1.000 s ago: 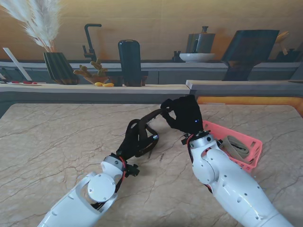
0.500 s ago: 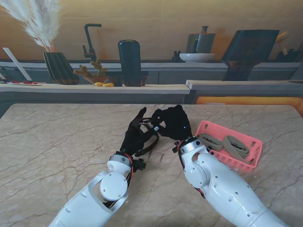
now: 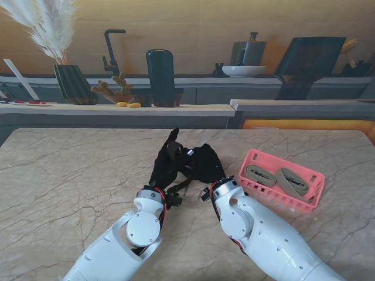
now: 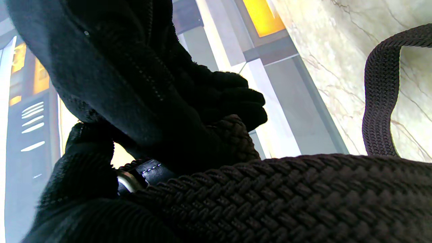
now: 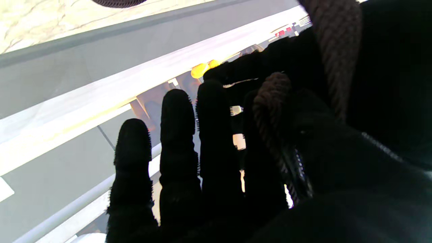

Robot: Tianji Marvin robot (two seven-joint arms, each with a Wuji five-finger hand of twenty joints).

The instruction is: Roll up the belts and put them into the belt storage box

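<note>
On the table (image 3: 70, 175) the pink box (image 3: 309, 198), already holding two rolled belts, sits to the right and well apart from both hands, which meet over the middle: the left hand (image 3: 165, 164) and the right hand (image 3: 202, 164) both grip the dark braided belt (image 3: 179, 187). To wind well, I judge the coil should stay tight, with one hand pinning it while the other feeds strap. The buckle and coil are mostly hidden behind black gloves, so the number of turns is unclear.
</note>
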